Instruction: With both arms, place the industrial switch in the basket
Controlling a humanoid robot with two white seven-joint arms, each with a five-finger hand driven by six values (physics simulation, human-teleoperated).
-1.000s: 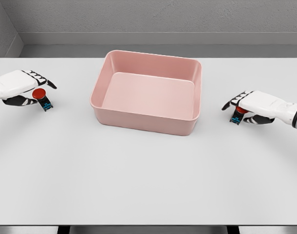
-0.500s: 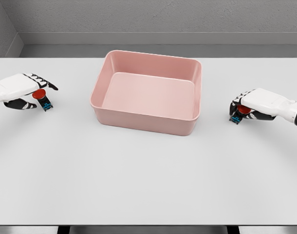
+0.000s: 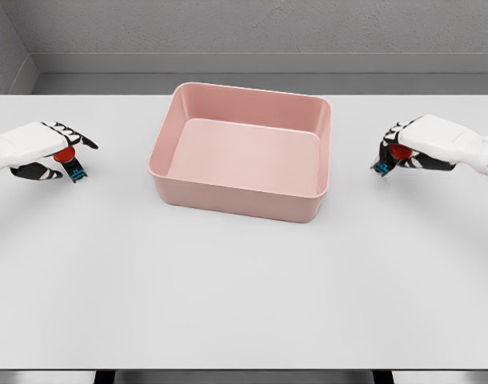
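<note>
The left hand is still open around the left red-buttoned industrial switch (image 3: pixel 70 162) and the right hand (image 3: pixel 424 144) is holding the right switch (image 3: pixel 388 158); the left must next close on its switch, while the right seems mid-carry and must next travel inward over the pink basket (image 3: pixel 238 194) between them.

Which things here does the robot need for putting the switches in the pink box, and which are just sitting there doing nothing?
Needed for the job:
- left switch, still on the table by the open left hand
- right switch, in the right hand
- pink basket, nothing in it yet

Just there:
- white table, which only holds the basket and the left switch
</note>
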